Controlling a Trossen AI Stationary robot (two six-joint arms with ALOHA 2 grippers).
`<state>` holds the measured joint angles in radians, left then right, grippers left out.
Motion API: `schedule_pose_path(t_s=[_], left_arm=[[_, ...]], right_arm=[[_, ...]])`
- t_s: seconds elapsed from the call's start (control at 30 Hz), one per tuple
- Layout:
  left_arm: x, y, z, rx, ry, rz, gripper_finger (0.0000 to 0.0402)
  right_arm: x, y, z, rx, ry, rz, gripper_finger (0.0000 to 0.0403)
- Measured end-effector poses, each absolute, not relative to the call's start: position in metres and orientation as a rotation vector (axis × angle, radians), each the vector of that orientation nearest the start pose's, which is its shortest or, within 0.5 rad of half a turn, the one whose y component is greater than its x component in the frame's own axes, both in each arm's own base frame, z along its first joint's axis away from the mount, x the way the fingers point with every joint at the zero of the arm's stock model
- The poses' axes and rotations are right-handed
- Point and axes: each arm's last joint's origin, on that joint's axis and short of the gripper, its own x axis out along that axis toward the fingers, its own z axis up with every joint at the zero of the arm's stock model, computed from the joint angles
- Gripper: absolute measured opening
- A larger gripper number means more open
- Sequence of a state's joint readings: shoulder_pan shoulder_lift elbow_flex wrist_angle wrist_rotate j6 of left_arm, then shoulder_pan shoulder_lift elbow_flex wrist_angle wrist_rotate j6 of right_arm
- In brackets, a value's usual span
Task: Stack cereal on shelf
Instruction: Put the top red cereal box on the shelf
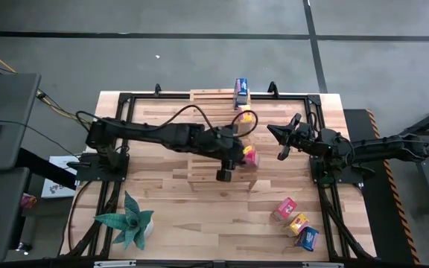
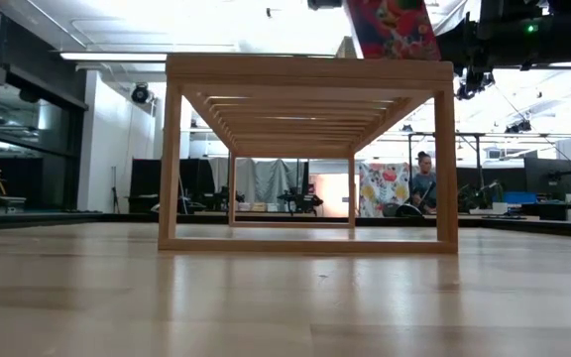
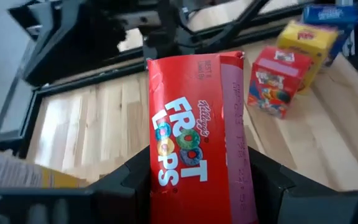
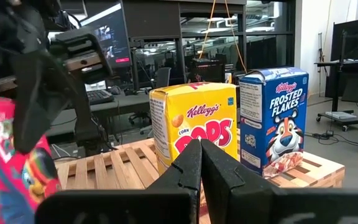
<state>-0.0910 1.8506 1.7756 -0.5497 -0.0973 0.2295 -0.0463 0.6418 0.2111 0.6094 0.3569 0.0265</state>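
Observation:
The shelf (image 1: 199, 167) is a light-wood slatted rack in the middle of the table. On its far end stand a blue cereal box (image 1: 241, 91) and a yellow one (image 1: 246, 117); in the right wrist view, the yellow box (image 4: 194, 127) and the blue box (image 4: 275, 118) stand upright side by side. My left gripper (image 1: 241, 152) reaches over the rack and is shut on a red cereal box (image 3: 194, 137). My right gripper (image 1: 281, 143) waits shut at the table's right side, holding nothing. My left gripper pinches the red box between its two fingers (image 3: 135, 180), one on each side of the box's upper part (image 3: 166, 186). The box's top end faces the wrist. The box sits just above the rack's top (image 2: 305, 69); I cannot tell whether it touches it.
Three more cereal boxes lie on the table near its front right corner: red (image 1: 284, 208), yellow (image 1: 298, 223) and blue (image 1: 308, 238). A teal plant (image 1: 129, 223) stands at the near left. A black frame (image 1: 125, 97) runs round the table's edge.

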Motion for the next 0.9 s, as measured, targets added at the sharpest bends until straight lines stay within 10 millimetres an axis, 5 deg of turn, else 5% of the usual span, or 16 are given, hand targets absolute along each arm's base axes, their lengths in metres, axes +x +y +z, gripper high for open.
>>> schedule_pose_path(t_s=[0.6, 0.9], left_arm=[[0.419, -0.016, 0.342, 0.435, 0.650, 0.027, 0.0161], [0.410, -0.019, 0.357, 0.423, 0.602, 0.028, 0.0161]], right_arm=[[0.149, -0.017, 0.231, 0.054, -0.183, -0.400, 0.0000], [0.149, -0.017, 0.229, 0.052, -0.169, -0.400, 0.0000]])
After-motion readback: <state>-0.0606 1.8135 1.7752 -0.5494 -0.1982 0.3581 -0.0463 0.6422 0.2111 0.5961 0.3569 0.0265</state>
